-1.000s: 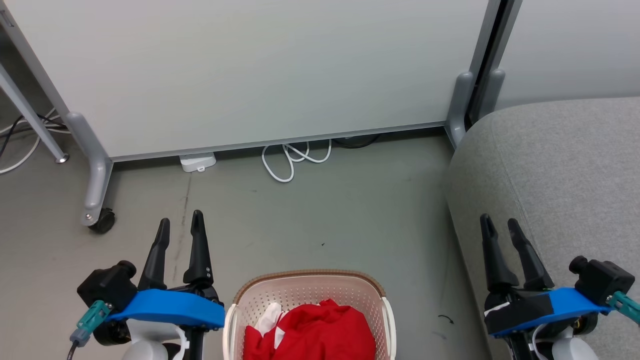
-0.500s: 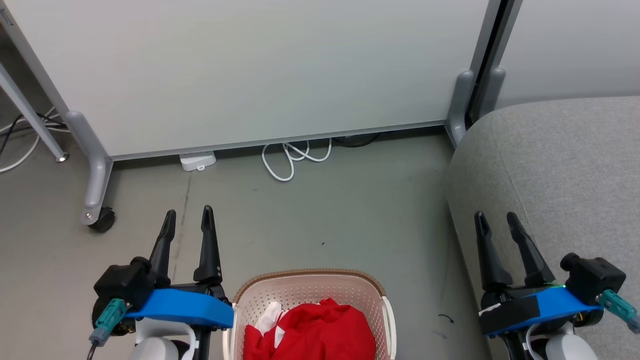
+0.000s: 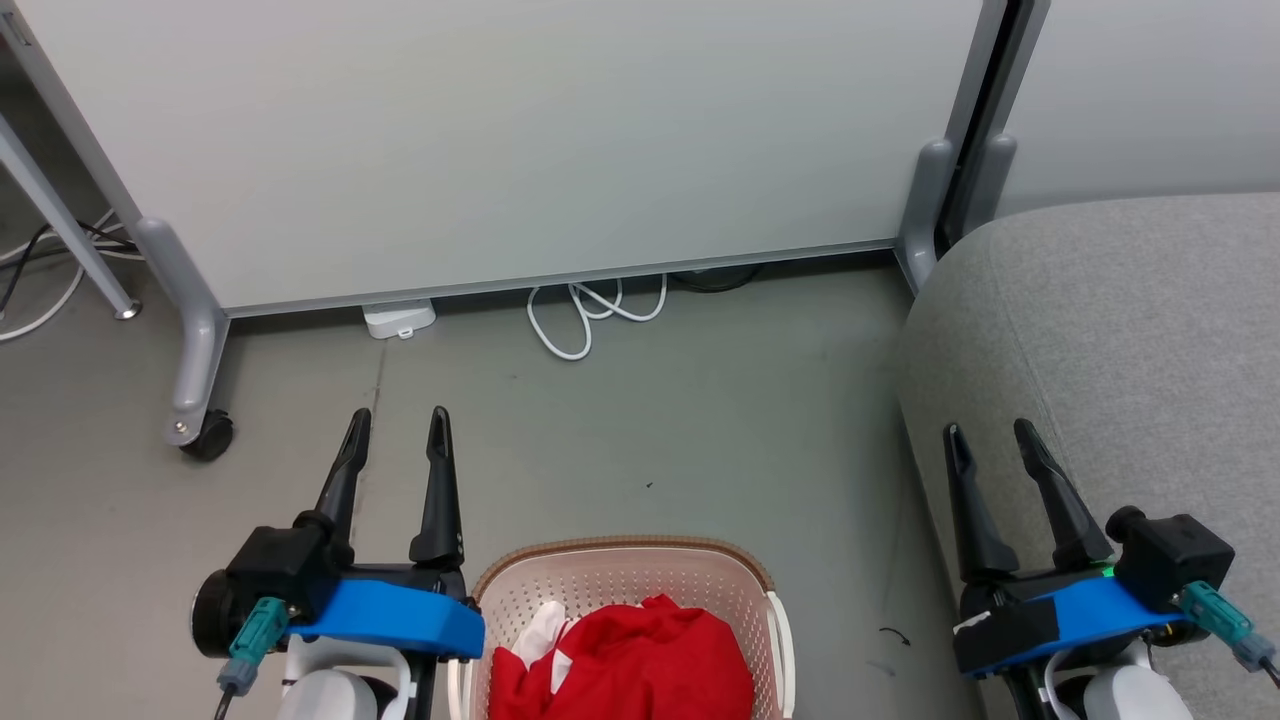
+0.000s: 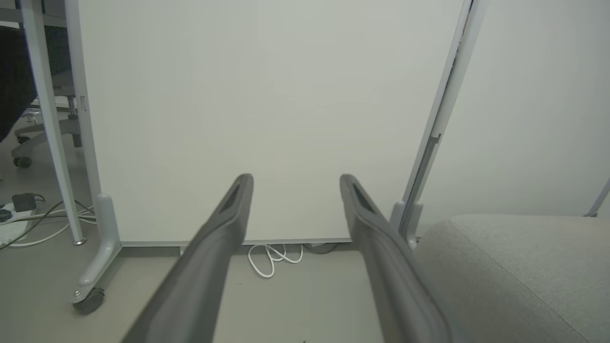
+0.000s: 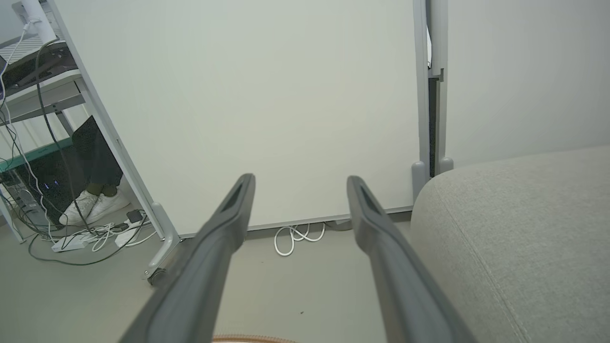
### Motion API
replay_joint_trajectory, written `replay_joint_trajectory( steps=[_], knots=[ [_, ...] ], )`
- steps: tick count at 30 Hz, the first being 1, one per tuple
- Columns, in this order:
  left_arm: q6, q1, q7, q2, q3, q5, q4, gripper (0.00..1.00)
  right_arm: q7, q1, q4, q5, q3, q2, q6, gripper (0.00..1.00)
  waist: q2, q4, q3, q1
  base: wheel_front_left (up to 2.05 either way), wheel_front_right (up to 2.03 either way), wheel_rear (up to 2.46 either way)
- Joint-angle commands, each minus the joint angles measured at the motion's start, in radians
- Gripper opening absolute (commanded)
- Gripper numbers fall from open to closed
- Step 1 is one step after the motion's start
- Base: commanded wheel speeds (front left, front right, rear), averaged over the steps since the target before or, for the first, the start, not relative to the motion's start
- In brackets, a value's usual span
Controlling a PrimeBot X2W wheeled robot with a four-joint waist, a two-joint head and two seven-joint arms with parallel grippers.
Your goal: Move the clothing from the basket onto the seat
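Red clothing [image 3: 625,660] with a bit of white trim is heaped in the cream perforated basket [image 3: 620,573] at the bottom centre of the head view; its brown rim [image 5: 248,339] peeks into the right wrist view. The grey seat [image 3: 1120,340] fills the right side, also seen as the seat [image 4: 514,267] and the seat [image 5: 524,228]. My left gripper [image 3: 398,420] hovers open just left of the basket, nothing between its fingers. My right gripper [image 3: 988,432] is open over the seat's front left edge. Both wrist views show spread empty fingers [image 4: 224,228] and fingers [image 5: 376,228].
A pale partition panel [image 3: 500,140] on castored feet [image 3: 205,437] stands across the back. A looped white cable [image 3: 580,310] and a white adapter [image 3: 398,320] lie on the floor below it. White shoes [image 5: 93,205] of a person and tangled cables [image 5: 86,238] sit behind the panel's left end.
My left gripper has shifted right, closer to the basket, and a little forward. The right gripper has drifted slightly left. Both stay open.
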Motion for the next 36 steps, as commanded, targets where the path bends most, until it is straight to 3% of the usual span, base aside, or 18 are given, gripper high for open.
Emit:
replay_joint_trajectory(
  steps=[1, 24, 36],
  knots=[
    [0.002, -0.017, -0.011, 0.004, -0.005, 0.023, -0.002, 1.0, -0.011, -0.015, -0.002, -0.032, -0.002, -0.007, 0.002, 1.0, 0.0, 0.001, 0.001, 0.0, 0.0, 0.0, 0.0],
    [0.008, -0.021, -0.051, 0.005, -0.038, 0.153, 0.006, 1.0, -0.05, -0.02, 0.009, -0.193, -0.004, -0.008, 0.003, 1.0, 0.0, 0.004, 0.008, 0.0, 0.0, 0.0, 0.0],
    [-0.009, -0.018, -0.05, 0.004, -0.035, 0.113, 0.011, 1.0, -0.05, -0.021, 0.016, -0.155, 0.005, -0.008, 0.003, 1.0, 0.0, 0.005, 0.009, 0.0, 0.0, 0.0, 0.0]
  ],
)
